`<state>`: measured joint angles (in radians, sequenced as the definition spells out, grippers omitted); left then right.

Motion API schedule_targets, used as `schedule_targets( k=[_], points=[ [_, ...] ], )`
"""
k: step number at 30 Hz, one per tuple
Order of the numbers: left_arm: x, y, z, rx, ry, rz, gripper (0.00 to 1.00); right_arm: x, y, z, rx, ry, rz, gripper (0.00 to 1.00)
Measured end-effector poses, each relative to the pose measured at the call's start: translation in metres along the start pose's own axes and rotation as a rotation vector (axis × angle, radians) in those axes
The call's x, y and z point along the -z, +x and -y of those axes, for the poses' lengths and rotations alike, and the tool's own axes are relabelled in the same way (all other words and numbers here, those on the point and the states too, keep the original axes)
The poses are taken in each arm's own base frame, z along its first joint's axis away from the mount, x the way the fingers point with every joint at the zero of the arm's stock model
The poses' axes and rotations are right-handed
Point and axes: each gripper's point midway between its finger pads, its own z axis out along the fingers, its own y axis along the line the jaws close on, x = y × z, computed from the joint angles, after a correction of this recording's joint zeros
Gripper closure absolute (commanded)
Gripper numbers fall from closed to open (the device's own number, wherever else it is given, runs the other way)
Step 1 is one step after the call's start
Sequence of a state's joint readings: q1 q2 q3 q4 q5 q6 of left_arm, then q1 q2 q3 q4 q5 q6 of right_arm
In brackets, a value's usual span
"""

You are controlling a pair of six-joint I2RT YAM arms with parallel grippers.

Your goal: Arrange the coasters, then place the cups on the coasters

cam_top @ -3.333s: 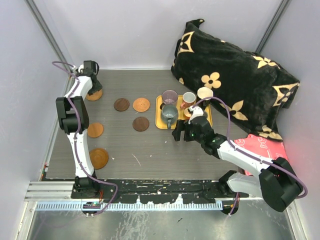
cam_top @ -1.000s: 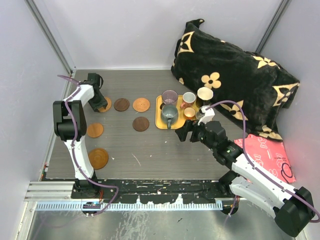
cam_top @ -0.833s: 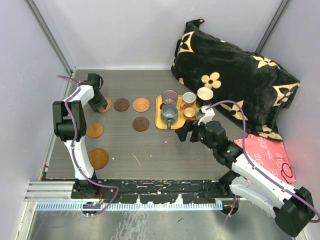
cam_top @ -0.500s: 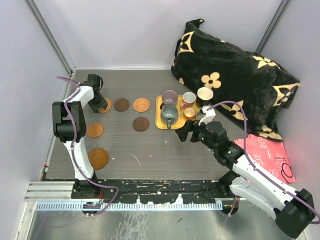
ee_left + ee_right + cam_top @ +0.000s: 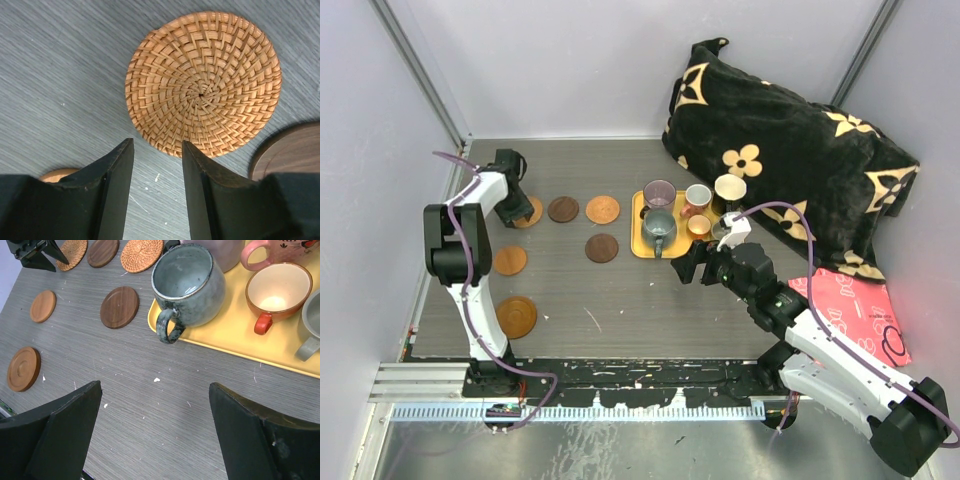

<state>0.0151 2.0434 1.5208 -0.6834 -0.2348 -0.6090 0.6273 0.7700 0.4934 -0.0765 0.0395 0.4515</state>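
Cushion (image 5: 790, 150): black with gold flowers, lying at 2 o'clock of the surface against the far right corner.
Surface (image 5: 620, 300): grey wood-grain, carrying everything below.
Yellow tray (image 5: 240, 342): sitting just at 3 o'clock of the surface's centre.
Right jaws: hanging wide apart at 6 o'clock of the tray, nothing between them.
Left jaws: standing apart and clamping nothing, tips hovering at the near rim of the woven coaster (image 5: 202, 82).
Cups: grey-green mug (image 5: 187, 282) is standing at the tray's 7 o'clock corner, handle overhanging the edge. Purple mug (image 5: 659, 194) at 11 o'clock, pink cup (image 5: 697, 198) at 12, tiny orange cup (image 5: 277, 292) mid-tray, tiny grey cup (image 5: 312, 322) at 4 o'clock. Cream-lined cup (image 5: 730, 187) at 1 o'clock; on the tray or off, cannot tell.
Coasters: all lying flat at 9 to 10 o'clock, well apart from the cups. The woven coaster, dark coaster (image 5: 563, 209) and second woven coaster (image 5: 602, 209) are forming a row. Another dark coaster (image 5: 602, 248) is lying at 6 o'clock of that last one. Small light coaster (image 5: 510, 260) and brown coaster (image 5: 517, 316) are lying at 8 o'clock.
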Motion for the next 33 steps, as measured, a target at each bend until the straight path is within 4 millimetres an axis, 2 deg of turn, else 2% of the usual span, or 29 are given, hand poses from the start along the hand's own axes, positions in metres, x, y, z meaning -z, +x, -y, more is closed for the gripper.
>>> schedule_targets(
  k=[5,10,14,20,22,26,33],
  points=[
    [0.014,-0.006,-0.003,0.004,-0.001,0.026,0.55,0.0,0.001,0.0,0.0,0.001,-0.001,0.07],
    [0.047,-0.008,-0.01,0.035,0.037,0.096,0.57,0.0,0.005,0.002,-0.002,0.003,-0.011,0.07],
    [0.062,0.011,-0.023,0.076,0.058,0.119,0.58,-0.001,0.01,0.003,-0.005,0.001,-0.021,0.07],
    [0.063,0.061,-0.052,0.105,0.035,0.08,0.57,0.001,0.011,0.002,-0.008,-0.01,-0.018,0.07],
    [0.064,0.071,-0.059,0.106,0.029,0.075,0.56,0.002,0.01,0.001,-0.011,-0.015,-0.015,0.07],
    [0.067,0.079,-0.069,0.108,0.017,0.092,0.56,0.004,0.01,-0.001,-0.018,-0.028,-0.006,0.07],
    [0.062,0.077,-0.074,0.106,-0.017,0.111,0.57,0.007,0.007,-0.003,-0.022,-0.04,0.011,0.07]
  ],
)
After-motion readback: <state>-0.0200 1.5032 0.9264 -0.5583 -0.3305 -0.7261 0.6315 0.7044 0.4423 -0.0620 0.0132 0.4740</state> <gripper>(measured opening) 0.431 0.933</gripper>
